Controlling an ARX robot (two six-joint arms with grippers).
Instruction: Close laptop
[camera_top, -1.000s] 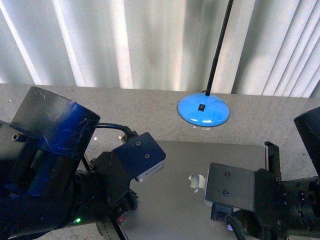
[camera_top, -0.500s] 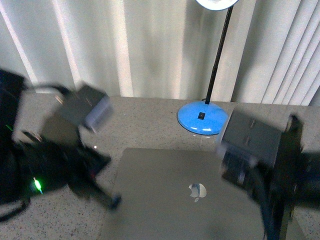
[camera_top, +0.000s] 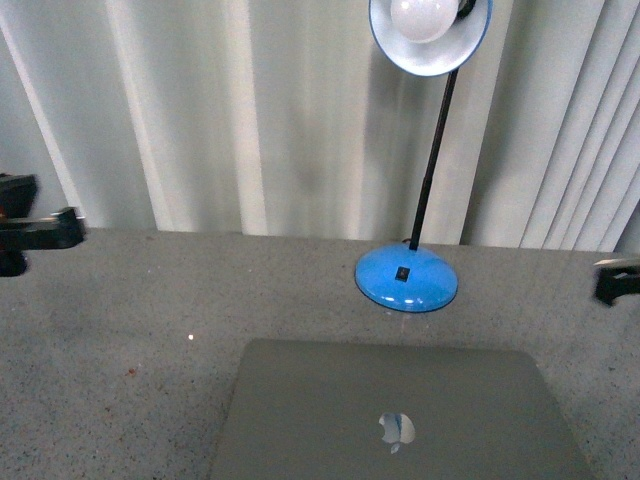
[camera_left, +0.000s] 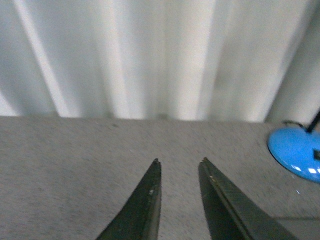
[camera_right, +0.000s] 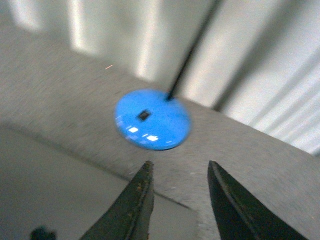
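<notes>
The laptop (camera_top: 400, 420) lies shut and flat on the grey speckled table, its grey-silver lid up with the shiny apple logo (camera_top: 396, 430) showing. Its lid corner also shows in the right wrist view (camera_right: 75, 185). My left gripper (camera_top: 40, 232) is at the far left edge, away from the laptop. In the left wrist view it (camera_left: 180, 161) is open and empty over bare table. My right gripper (camera_top: 615, 280) is at the far right edge. In the right wrist view it (camera_right: 179, 163) is open and empty, above the table by the laptop's far corner.
A blue desk lamp stands behind the laptop, with a round base (camera_top: 406, 276), black stem and a shade with a white bulb (camera_top: 428, 28) overhead. The base also shows in both wrist views (camera_right: 152, 120) (camera_left: 295, 152). A white pleated curtain (camera_top: 250, 110) backs the table.
Both arms have pulled up and outward off the laptop lid to the view's side edges. The view has tilted up, showing the lamp shade.
</notes>
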